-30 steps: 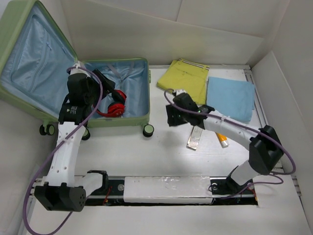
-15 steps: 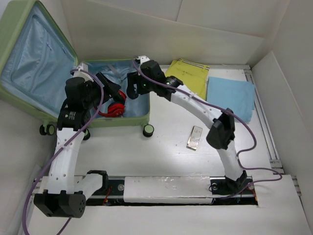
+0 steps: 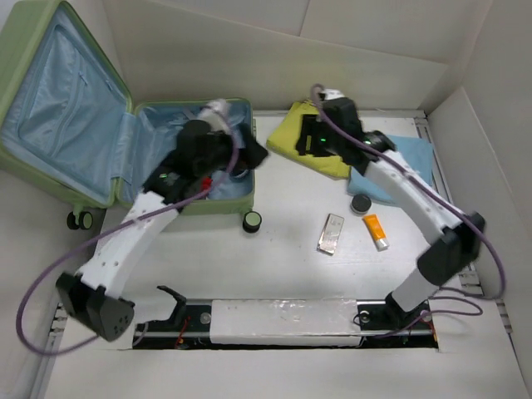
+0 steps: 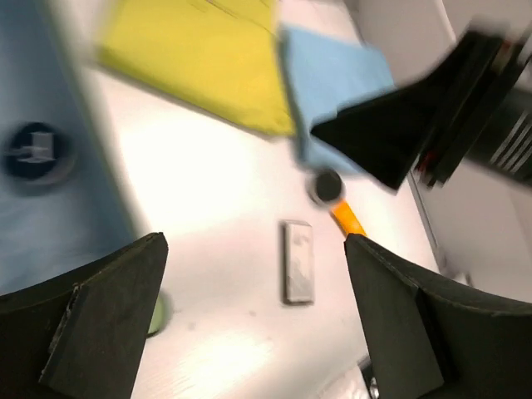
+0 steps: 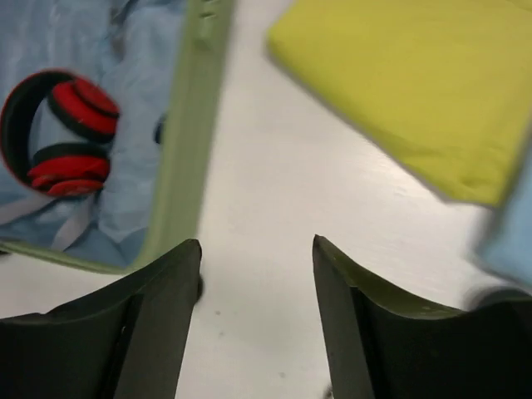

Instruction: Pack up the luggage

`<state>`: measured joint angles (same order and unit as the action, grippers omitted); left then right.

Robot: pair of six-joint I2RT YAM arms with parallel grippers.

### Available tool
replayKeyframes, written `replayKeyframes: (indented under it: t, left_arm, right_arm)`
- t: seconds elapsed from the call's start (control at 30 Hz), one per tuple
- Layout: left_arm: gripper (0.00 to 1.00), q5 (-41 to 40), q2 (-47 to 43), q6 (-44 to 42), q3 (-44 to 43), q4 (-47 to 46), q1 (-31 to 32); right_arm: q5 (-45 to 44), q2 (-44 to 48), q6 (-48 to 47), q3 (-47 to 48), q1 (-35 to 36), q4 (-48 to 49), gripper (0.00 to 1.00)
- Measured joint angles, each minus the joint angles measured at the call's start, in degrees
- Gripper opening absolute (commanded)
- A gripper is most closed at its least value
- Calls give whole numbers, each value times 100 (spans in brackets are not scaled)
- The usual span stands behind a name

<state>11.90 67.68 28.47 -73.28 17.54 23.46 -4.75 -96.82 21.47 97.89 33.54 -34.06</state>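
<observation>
The large pale green hard-shell suitcase (image 3: 229, 203) with light blue lining is lying open on the white counter (image 3: 283, 249) on the left arm's side, its lid leaning back, and red-and-black headphones (image 5: 62, 133) are resting inside its base. The left tool (image 4: 253, 249) is standing wide open and empty, hovering above the suitcase's right wall. The right tool (image 5: 258, 249) is also spread open and holding nothing, hanging over the folded yellow fabric piece (image 5: 399, 91).

Judging by that, the dark round tin near the yellow piece is probably the next thing to fetch. To do it well, the right tool should be coming down at the fold's edge nearest the suitcase, sliding one finger under and pinching all layers so the stack is not unfolding on the lift. It should then be carrying the tin over the wall and laying it flat beside the headphones, with the left arm keeping out of that path.

Farther right of the suitcase, a folded light blue cloth (image 3: 411, 158), a flat silver rectangular object (image 3: 332, 233) and an orange tube (image 3: 376, 232) are lying. No brand, label or writing is showing readably, since both wrist views are blurring
</observation>
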Motion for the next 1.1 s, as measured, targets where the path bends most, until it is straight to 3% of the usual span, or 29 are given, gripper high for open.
replayKeyframes:
  t: [0.13, 0.17, 0.2, 0.27, 0.33, 0.37, 0.4, 0.5, 0.73, 0.93, 1.1]
  left_arm:
    - [91, -627, 992, -63, -170, -271, 1886]
    - [93, -811, 1207, -66, -177, -249, 2194]
    - [93, -968, 1438, -66, -203, -216, 2479]
    - [94, -1375, 2039, -87, -481, -74, 3005]
    - [94, -1609, 2710, -103, -828, -11, 3449]
    - [94, -1683, 3014, -101, -962, -17, 3633]
    - [94, -1720, 3254, -94, -1040, -20, 3759]
    - [94, -1805, 3936, -57, -1147, 17, 3930]
    - [93, -1906, 5077, -33, -1657, 188, 3838]
    - [92, -1858, 5381, -35, -1893, 247, 3912]
    - [83, -1845, 5683, -24, -2208, 286, 4035]
  right_arm:
    - [-339, 1718, 105, -1453, -855, -42, 39]
    - [-398, 2149, 125, -1792, -1099, -76, 25]
    - [-466, 2544, 138, -2074, -1322, -138, 18]
    - [-557, 3193, 168, -2500, -1716, -343, 14]
    - [-575, 3696, 192, -2822, -2002, -501, 20]
    - [-577, 3871, 201, -2944, -2100, -562, 27]
    - [-553, 4033, 212, -3071, -2190, -651, 47]
    - [-420, 4343, 192, -3333, -2363, -892, 61]
    - [-44, 4782, 101, -3442, -2514, -1231, 63]
    - [339, 5101, -37, -3473, -2564, -1231, 64]
    - [586, 5082, -162, -3628, -2564, -1239, 64]
